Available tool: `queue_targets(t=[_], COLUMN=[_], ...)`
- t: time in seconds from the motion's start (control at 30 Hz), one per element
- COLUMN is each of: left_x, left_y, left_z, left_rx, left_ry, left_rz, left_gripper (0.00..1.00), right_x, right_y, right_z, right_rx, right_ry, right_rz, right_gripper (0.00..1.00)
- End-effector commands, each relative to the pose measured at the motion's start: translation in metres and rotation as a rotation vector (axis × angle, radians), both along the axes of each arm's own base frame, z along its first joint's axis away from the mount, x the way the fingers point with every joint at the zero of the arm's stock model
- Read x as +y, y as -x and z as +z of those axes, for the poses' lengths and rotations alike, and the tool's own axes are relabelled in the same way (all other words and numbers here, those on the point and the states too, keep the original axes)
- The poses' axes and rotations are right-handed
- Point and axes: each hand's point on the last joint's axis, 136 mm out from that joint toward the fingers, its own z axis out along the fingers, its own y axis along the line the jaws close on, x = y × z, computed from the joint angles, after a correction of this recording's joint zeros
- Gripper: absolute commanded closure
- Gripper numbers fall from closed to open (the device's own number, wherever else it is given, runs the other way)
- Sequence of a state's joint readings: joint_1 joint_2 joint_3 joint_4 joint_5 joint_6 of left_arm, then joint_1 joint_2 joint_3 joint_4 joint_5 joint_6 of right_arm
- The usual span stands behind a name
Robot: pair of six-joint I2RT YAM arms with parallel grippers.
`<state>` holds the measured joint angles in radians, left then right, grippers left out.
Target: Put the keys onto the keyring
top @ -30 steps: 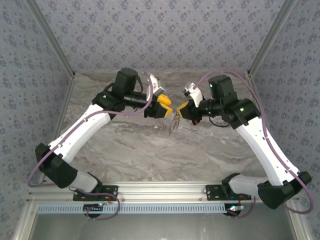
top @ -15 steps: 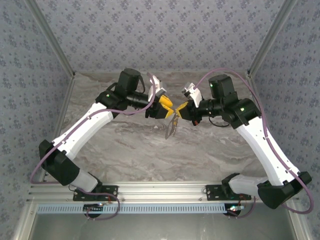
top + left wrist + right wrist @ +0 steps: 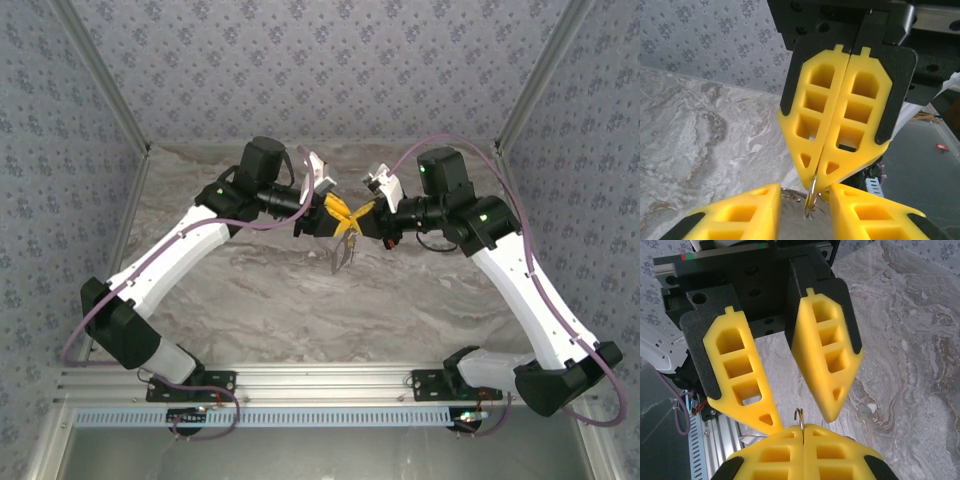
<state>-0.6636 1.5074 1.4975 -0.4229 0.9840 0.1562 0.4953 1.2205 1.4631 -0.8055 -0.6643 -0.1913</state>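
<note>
Top external view has the two grippers nose to nose above the middle of the marble table [image 3: 250, 300], the left gripper [image 3: 333, 209] on the left and the right gripper [image 3: 363, 214] on the right. The keyring [image 3: 343, 250] hangs below their tips as a thin grey loop, clear of the tabletop. In the right wrist view the right gripper's yellow pads [image 3: 780, 452] are pressed flat together, and the top arc of the loop pokes out above the seam, so this gripper is clamped on the keyring. The left gripper's jaws stand moderately parted and hold nothing. In the left wrist view its fingertips [image 3: 755, 200] sit on either side of the loop's wire without visibly touching it. Whether the small brass key hangs among that metal is too fine to tell. The step in hand looks like the left gripper taking a second grip on the loop. To do that well, it should centre the wire between its pads, just beside the right gripper's pinch rather than on top of it. It should close slowly and squarely so the thin wire does not roll or twist out. The right gripper should keep its clamp until the left one has a firm hold.
</note>
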Motion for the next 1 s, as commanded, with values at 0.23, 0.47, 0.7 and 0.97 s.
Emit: queue_targets(t=[0.23, 0.47, 0.7, 0.97], left_x=[-0.012, -0.016, -0.007, 0.005], left_y=[0.012, 0.013, -0.008, -0.007], left_z=[0.021, 0.027, 0.039, 0.057], left_rx=[-0.033, -0.029, -0.083, -0.109], left_ry=[0.065, 0.101, 0.178, 0.249], left_rz=[-0.074, -0.064, 0.105, 0.166], left_gripper=[0.97, 1.0, 1.0, 1.0], right_x=[0.007, 0.009, -0.02, -0.062], right_y=[0.004, 0.002, -0.007, -0.014], right_z=[0.018, 0.025, 0.051, 0.07], right_rx=[-0.017, -0.016, -0.037, -0.012], right_ry=[-0.059, -0.087, -0.205, -0.52], right_rz=[0.031, 0.016, -0.1, -0.252], right_gripper=[1.0, 1.0, 0.62, 0.54])
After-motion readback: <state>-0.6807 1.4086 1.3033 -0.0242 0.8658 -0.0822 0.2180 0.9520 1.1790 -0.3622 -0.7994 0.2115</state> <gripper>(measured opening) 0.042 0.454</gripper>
